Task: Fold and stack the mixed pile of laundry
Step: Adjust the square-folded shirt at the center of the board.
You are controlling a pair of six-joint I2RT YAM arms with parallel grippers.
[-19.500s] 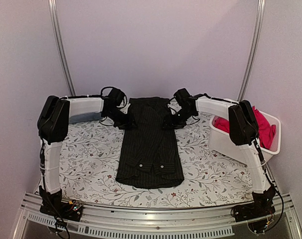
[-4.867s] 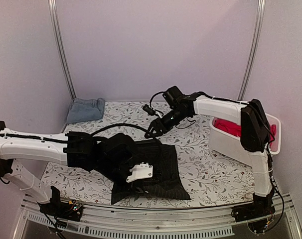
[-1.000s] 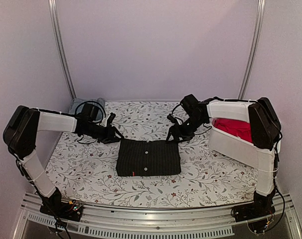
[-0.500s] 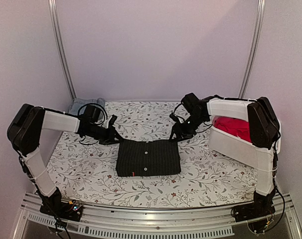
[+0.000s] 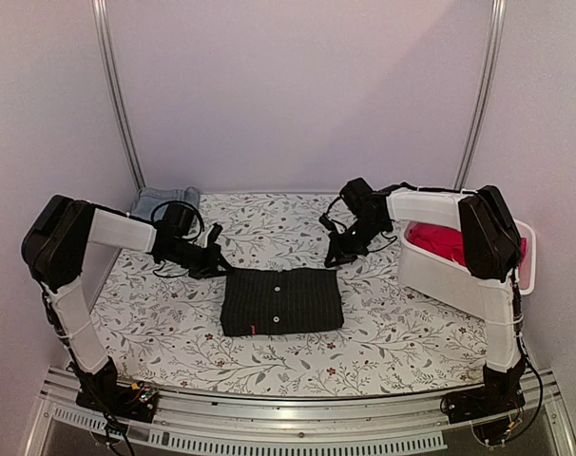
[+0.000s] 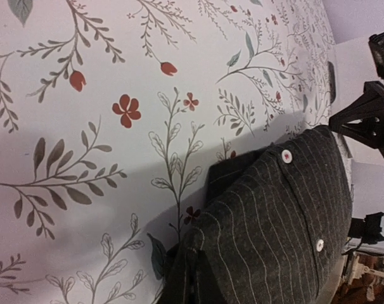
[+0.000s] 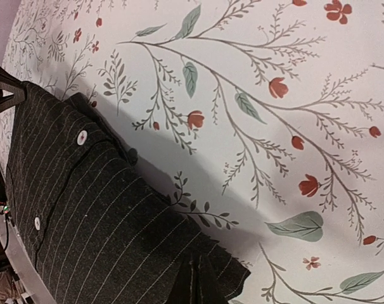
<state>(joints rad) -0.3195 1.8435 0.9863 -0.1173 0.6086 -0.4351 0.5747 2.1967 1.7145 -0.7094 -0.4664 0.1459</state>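
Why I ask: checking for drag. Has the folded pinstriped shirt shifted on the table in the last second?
No. The pinstriped shirt lies where it did: its right edge keeps the same gap from the white bin.

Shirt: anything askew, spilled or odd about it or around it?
Nothing much. The shirt lies folded as a tidy rectangle mid-table, buttons up. Only quibble: near the middle of its far edge an underlayer pokes out slightly past the top fold. Nothing spilled; the red cloth sits inside the bin.
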